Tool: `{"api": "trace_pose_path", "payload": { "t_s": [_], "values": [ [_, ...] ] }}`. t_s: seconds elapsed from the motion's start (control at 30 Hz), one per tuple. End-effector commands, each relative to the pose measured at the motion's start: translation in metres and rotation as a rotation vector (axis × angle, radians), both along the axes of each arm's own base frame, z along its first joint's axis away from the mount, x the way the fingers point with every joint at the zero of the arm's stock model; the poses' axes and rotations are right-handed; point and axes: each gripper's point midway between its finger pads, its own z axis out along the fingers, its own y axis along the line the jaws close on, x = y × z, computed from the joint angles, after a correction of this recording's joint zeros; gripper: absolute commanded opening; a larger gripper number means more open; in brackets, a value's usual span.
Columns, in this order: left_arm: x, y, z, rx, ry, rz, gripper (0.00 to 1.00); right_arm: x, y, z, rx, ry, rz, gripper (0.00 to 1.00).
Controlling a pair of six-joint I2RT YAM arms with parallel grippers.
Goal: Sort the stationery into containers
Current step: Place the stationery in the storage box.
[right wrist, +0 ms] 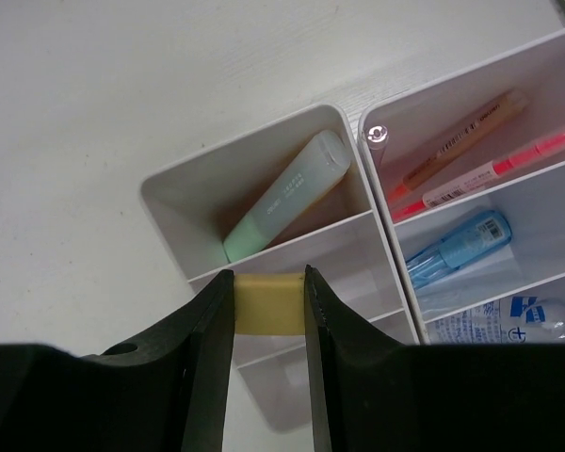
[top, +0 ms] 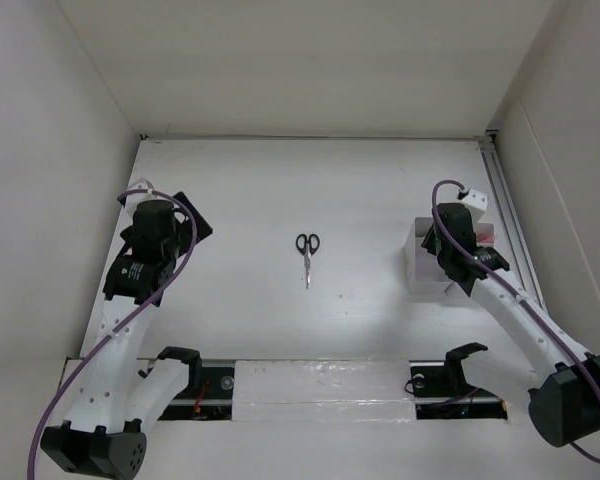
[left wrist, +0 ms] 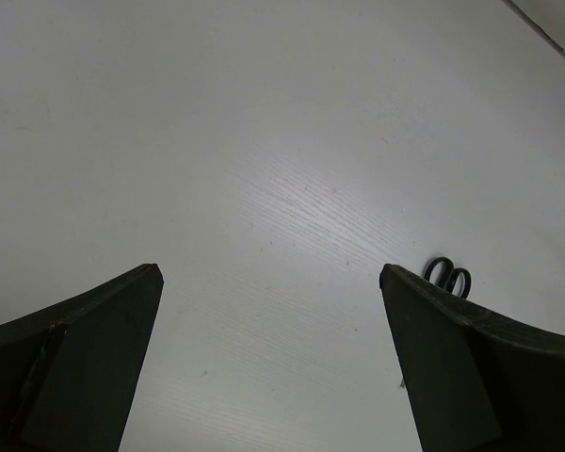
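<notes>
Yellow eraser (right wrist: 268, 306) gripped in the right jaws hovers over white bins (right wrist: 174, 212) already holding markers (right wrist: 284, 196), pens (right wrist: 490, 169) and glue (right wrist: 508, 320), while scissors (top: 307, 252) wait unsorted on the table (top: 240, 200) and the left jaws stand open, empty.

**White links, black joints, purple cables**

The left arm (top: 110, 350) and the right arm (top: 525, 315) are built alike, with smooth white links between bulky black joint housings. The largest housing is a rounded black shoulder block (top: 90, 450) on each arm. A thin purple cable (top: 48, 425) runs along the outside of the left arm and loops above its wrist to a small white plug (top: 143, 187). The right arm's cable (top: 435, 205) does the same. A small pale round mark sits on the left arm's black wrist housing (top: 132, 270). The left fingers (left wrist: 75, 367) are broad matte-black wedges with straight inner edges. The right fingers (right wrist: 179, 367) are also black, smoother, with a slight sheen.
</notes>
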Motion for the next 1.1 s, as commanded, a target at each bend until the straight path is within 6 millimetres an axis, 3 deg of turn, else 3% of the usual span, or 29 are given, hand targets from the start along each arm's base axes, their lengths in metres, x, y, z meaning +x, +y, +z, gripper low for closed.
{"api": "trace_pose_path", "payload": {
  "t_s": [0.0,0.73,0.93,1.07],
  "values": [
    [0.003,-0.001,0.005,0.004,-0.034,-0.013,1.0,0.005,0.001,0.001,0.022,-0.022,-0.008,0.0],
    [0.002,-0.001,0.007,0.003,-0.044,-0.013,1.0,0.008,-0.001,-0.018,0.031,0.039,-0.019,0.01],
    [0.002,-0.001,0.007,0.003,-0.044,-0.013,1.0,0.008,-0.001,-0.021,0.028,0.049,-0.019,0.05],
    [0.001,-0.002,0.009,-0.004,-0.052,-0.02,1.0,0.01,-0.001,-0.022,0.028,0.049,-0.019,0.16]
  ]
}}
